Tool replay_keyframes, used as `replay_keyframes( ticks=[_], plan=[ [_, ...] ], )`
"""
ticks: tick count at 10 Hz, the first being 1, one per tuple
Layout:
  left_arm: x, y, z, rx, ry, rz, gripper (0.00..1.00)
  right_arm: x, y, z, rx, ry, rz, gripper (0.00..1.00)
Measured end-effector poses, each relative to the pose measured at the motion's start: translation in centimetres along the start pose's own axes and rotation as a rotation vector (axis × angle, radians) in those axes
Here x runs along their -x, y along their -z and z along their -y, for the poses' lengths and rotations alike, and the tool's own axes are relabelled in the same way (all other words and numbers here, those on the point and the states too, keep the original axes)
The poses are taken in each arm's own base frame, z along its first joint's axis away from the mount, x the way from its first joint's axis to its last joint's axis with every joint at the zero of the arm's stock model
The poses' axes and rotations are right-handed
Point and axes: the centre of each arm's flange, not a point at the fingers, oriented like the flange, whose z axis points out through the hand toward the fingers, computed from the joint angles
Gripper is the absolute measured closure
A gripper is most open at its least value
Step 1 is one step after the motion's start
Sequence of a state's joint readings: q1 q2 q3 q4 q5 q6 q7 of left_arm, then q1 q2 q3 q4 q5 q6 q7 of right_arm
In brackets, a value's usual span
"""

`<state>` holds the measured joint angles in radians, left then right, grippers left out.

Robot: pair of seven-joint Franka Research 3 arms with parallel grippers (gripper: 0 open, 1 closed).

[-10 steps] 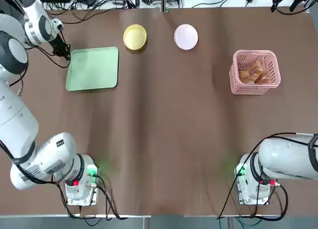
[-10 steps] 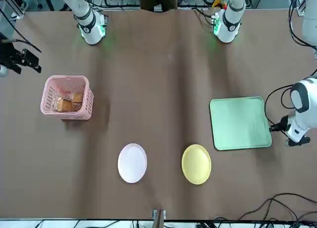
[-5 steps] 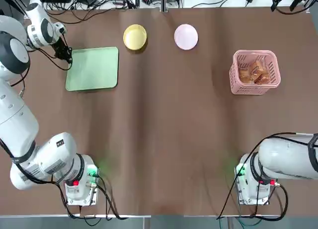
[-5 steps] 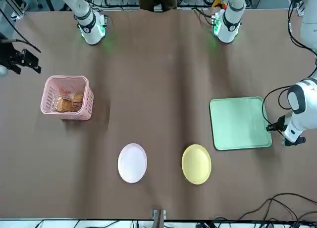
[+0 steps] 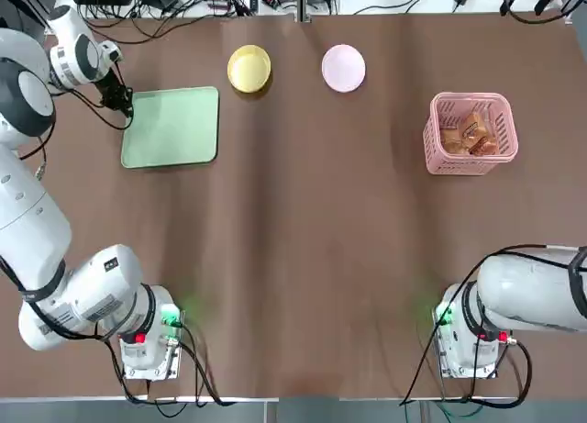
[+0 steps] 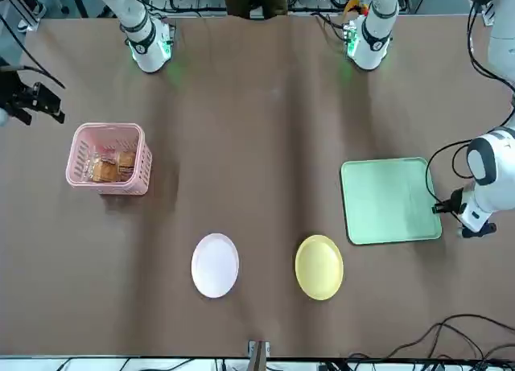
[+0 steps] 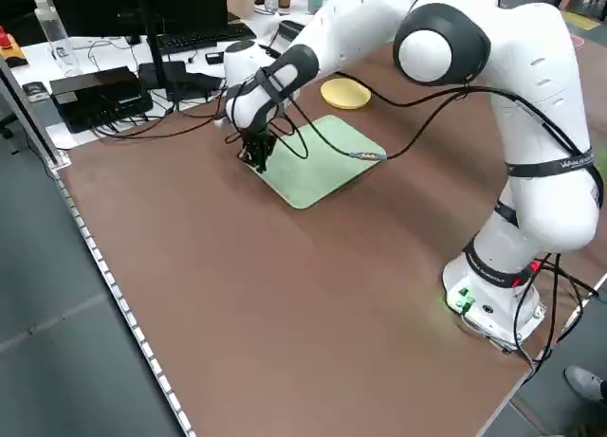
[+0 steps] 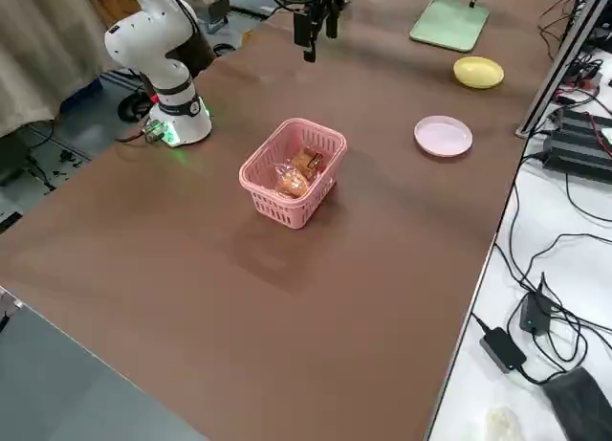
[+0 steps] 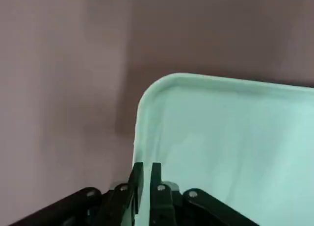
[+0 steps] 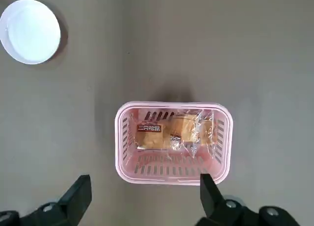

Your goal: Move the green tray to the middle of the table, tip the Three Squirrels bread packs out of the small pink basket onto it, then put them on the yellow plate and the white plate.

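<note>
Tray [image 5: 171, 127] lying flat at the far left of the bench [image 5: 303, 239], not yet at the middle; yellow plate [image 5: 249, 69] and white plate [image 5: 343, 67] wait along the far edge. Left end effector [image 9: 145, 174] is at the tray's left rim, fingers nearly pressed together by the thin edge, not yet gripping it. Right end effector [image 10: 142, 199] hangs spread wide high above the pink basket [image 5: 471, 133] at far right, bread packs [image 10: 174, 133] inside, touching nothing.
</note>
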<state>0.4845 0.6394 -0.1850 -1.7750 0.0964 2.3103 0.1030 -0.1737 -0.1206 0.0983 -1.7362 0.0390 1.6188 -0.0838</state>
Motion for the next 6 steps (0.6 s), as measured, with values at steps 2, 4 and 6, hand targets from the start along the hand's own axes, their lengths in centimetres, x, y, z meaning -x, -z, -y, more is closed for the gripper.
replay_keyframes(
  ticks=[2, 4, 6],
  plan=[
    [0.05, 0.01, 0.37, -0.008, -0.008, 0.001, 0.86, -0.01, -0.01, 0.00, 0.000, 0.000, 0.000, 0.02],
    [0.09, 0.01, 0.62, -0.015, -0.010, 0.002, 0.85, -0.02, -0.02, 0.00, 0.000, 0.000, 0.000, 0.02],
    [0.13, -0.06, 0.66, -0.016, -0.010, 0.003, 0.85, -0.02, -0.03, 0.00, 0.000, 0.000, 0.000, 0.02]
  ],
)
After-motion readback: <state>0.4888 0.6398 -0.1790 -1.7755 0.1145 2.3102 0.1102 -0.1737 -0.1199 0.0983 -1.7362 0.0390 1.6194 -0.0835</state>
